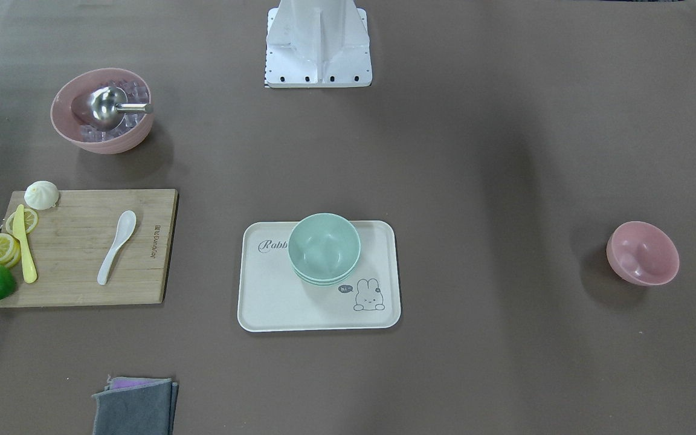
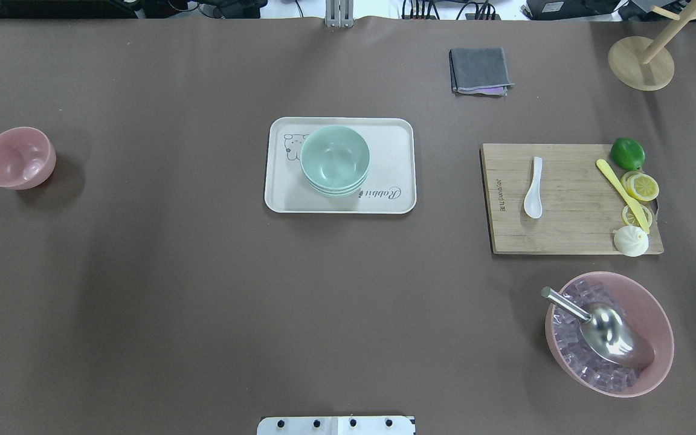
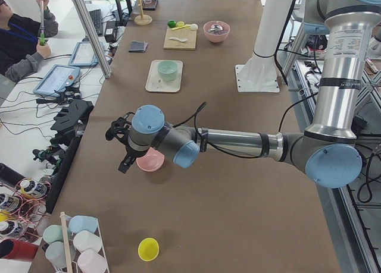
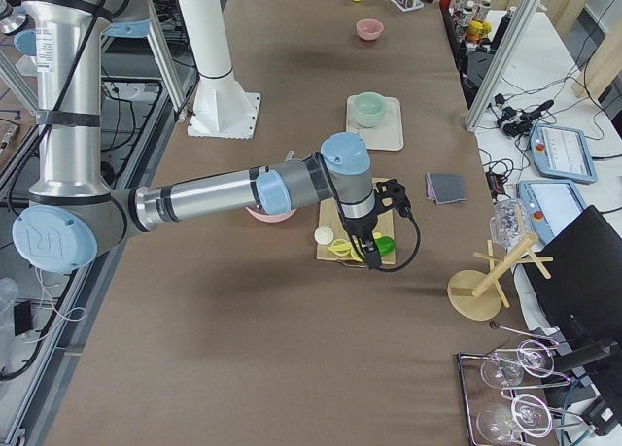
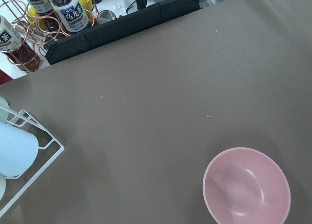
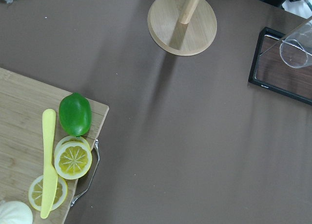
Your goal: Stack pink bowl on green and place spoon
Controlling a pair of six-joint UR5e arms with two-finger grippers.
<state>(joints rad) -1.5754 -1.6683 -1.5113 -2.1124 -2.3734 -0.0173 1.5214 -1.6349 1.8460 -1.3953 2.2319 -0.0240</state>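
An empty small pink bowl stands alone at the table's left end; it also shows in the left wrist view. Stacked green bowls sit on a cream tray at the centre. A white spoon lies on a wooden cutting board. My left gripper hovers above the pink bowl. My right gripper hovers above the board's fruit end. Both show only in the side views, and both are open.
A large pink bowl holds ice cubes and a metal scoop. A lime, lemon slices, a yellow knife and a bun sit at the board's right end. A grey cloth and a wooden stand lie at the far side.
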